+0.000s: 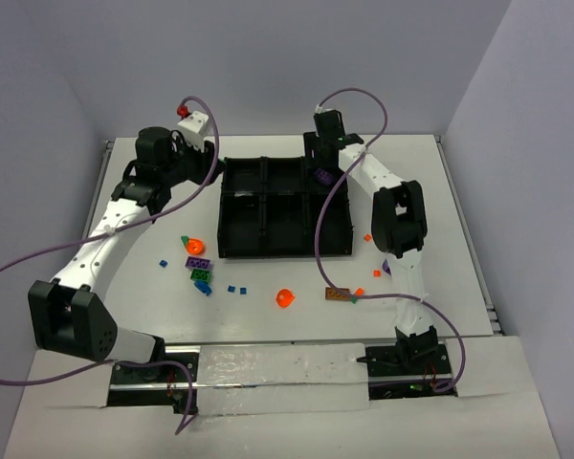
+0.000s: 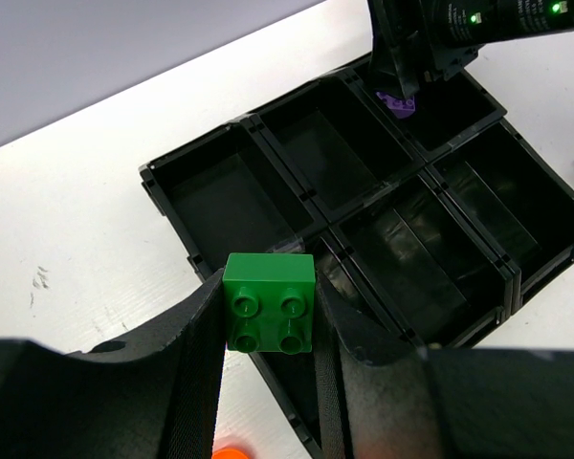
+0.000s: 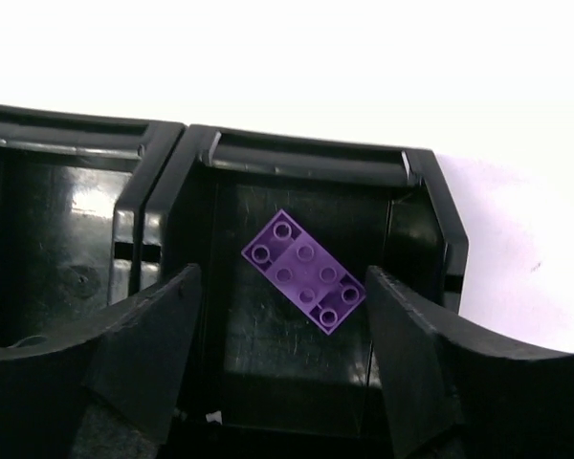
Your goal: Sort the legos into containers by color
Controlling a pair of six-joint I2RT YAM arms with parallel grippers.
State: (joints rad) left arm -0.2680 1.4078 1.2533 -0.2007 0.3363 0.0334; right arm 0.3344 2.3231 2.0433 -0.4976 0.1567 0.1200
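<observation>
From above, the left gripper point(image 1: 209, 167) hangs at the left edge of the tray point(image 1: 268, 254), beside its far-left compartment. The right gripper point(image 1: 322, 164) is over the far-right compartment, where a purple plate point(image 1: 322, 177) shows. The loose legos point(image 1: 199, 263) lie on the table point(image 1: 459, 191), nearer the arm bases. In the left wrist view, that gripper is clamped on a green brick point(image 2: 269, 304), studs facing the camera; it is square, so it has no long axis. The far-left compartment lies just ahead and slightly left of it, so I judge the drop turns on a short move forward over the wall. In the right wrist view, the fingers point(image 3: 153, 325) stand apart on either side of the purple plate and touch nothing. The plate lies flat on the compartment floor, studs up, its long axis diagonal from upper left to lower right.
</observation>
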